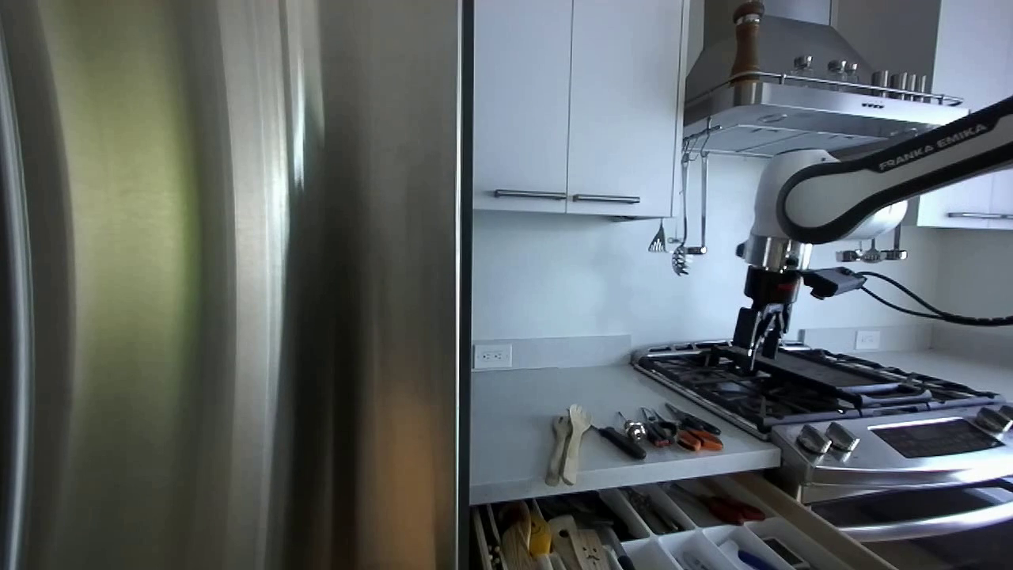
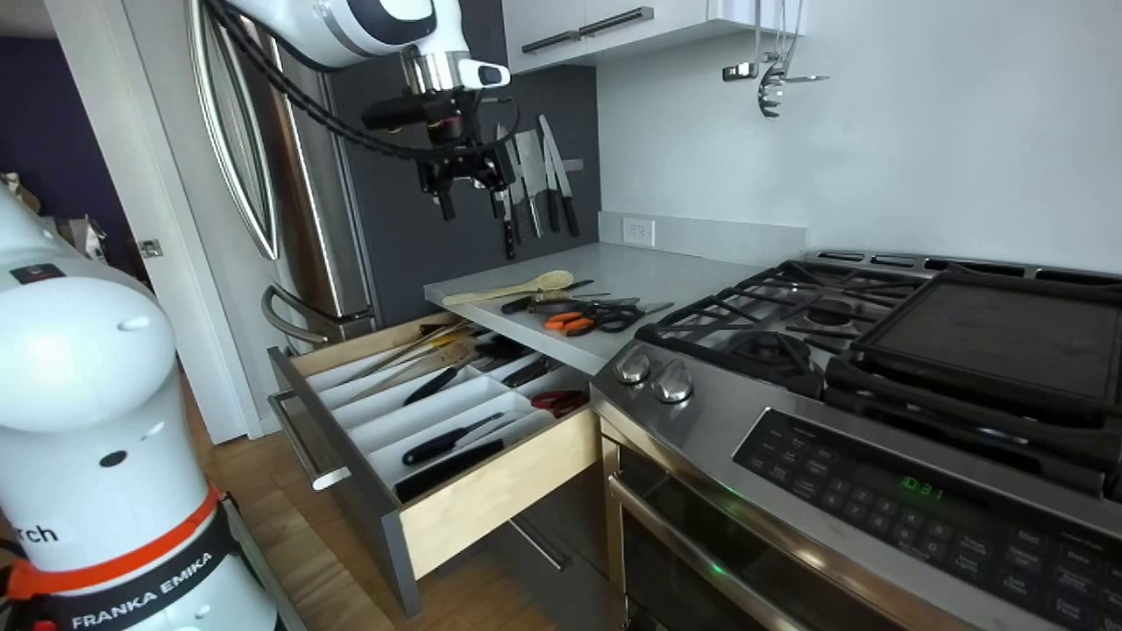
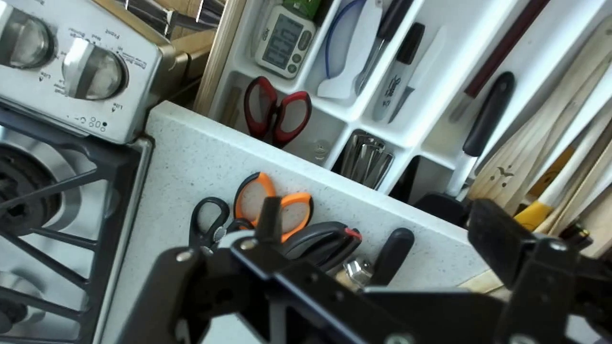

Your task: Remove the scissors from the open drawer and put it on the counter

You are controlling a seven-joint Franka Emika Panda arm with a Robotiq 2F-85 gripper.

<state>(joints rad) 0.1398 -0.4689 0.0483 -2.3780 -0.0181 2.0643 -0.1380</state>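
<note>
In an exterior view, two wooden utensils lie at eight o'clock from the spread fingers. In an exterior view, two knobs sit at three o'clock from the drawer. In the wrist view, it holds one pair of red scissors, blades hidden by the worktop, and one timer at their twelve o'clock.

Shows steel fridge at far L, wht counter next to it, range at R. Has drawer open below counter, w/ red-handled scissors lying toward its R side. Includes on counter, L to R: 2 wooden utensils, blk-handled tool, metal item, blk tool, orange-handled tool. Hangs gripper, jaws down and apart, against backdrop of range, under wht/blk arm. Adds wall cabinets up top, hood at upper R w/ wooden mill on it.
</note>
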